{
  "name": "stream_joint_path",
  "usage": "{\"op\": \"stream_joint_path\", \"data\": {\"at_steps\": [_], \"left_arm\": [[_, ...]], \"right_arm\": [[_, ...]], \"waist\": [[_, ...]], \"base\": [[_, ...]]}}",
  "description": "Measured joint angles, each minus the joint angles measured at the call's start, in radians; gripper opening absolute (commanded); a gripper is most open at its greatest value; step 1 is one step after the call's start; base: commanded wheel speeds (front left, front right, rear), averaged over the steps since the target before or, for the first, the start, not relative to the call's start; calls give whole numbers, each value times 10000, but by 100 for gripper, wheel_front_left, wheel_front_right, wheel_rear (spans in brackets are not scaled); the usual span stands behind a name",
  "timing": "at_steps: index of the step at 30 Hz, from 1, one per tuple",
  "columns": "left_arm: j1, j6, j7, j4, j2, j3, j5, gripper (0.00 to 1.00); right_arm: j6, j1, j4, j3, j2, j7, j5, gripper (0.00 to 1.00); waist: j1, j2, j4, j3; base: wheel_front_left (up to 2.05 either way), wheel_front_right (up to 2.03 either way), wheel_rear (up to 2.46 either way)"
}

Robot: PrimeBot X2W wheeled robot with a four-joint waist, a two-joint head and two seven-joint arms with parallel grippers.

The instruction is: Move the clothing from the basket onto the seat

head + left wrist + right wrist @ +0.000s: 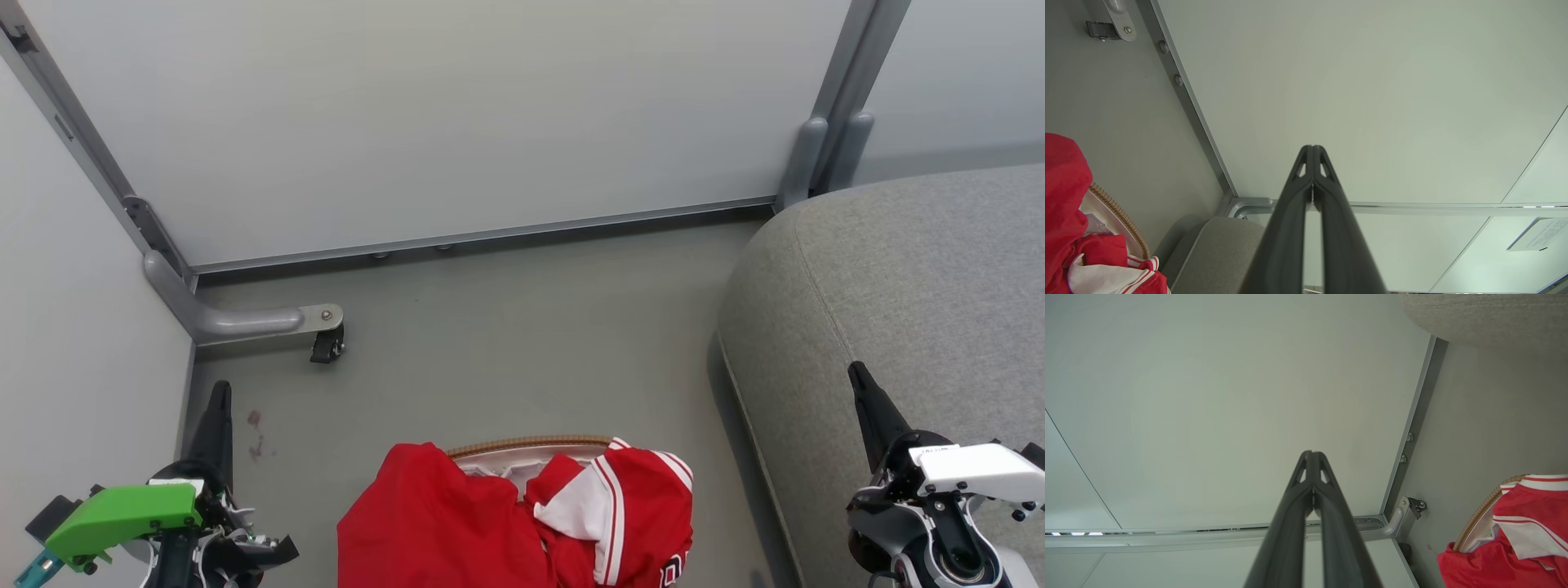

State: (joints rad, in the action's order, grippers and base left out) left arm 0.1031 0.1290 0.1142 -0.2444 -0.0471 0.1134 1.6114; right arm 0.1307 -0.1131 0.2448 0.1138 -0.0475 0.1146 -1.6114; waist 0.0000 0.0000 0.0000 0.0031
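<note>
Closed tight and gripping nothing: left claw (1312, 152) and right claw (1312, 456), fingertips pressed together. In the basket (531, 445) on the floor (506, 327): red shirt (433, 514) and red-and-white jersey (629, 506), heaped over the rim, just beside the grey seat (914, 278), not on it.

Red shirt (433, 523) + red/white jersey (629, 514) heaped in basket (531, 445), tan rim showing; grey seat (898, 286) nr, to right.

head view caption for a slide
Red shirt and red jersey heaped over the basket, grey seat at right, left hand and right hand shut.
</note>
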Motion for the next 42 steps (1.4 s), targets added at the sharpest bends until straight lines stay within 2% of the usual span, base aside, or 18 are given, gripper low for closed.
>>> {"op": "stream_joint_path", "data": {"at_steps": [16, 17, 24, 27, 42], "left_arm": [[0, 0, 0, 0, 0, 0, 0, 0], [-11, -2, -2, -31, 8, -4, 0, 100], [-331, -17, -140, -500, 75, -107, -88, 100], [-324, -17, -295, -546, 61, -174, -510, 100], [-197, -31, -980, -652, -10, -410, -3979, 100]], "right_arm": [[0, 0, 0, 0, 0, 2, 0, 0], [0, 3, 35, 0, 10, 0, 4, 100], [-4, 229, 405, -117, 117, -111, 115, 100], [-4, 217, 407, -270, 40, -278, 422, 100], [-4, -77, 374, -823, -199, -965, 3356, 100]], "waist": [[0, 0, 0, 0], [0, 0, 0, 0], [0, 0, -2, 9], [0, 0, -4, 15], [0, 0, -2, 66]], "base": [[0, 0, 0], [0, 0, 0], [0, 0, 0], [0, 0, 0], [0, 0, 0]]}}
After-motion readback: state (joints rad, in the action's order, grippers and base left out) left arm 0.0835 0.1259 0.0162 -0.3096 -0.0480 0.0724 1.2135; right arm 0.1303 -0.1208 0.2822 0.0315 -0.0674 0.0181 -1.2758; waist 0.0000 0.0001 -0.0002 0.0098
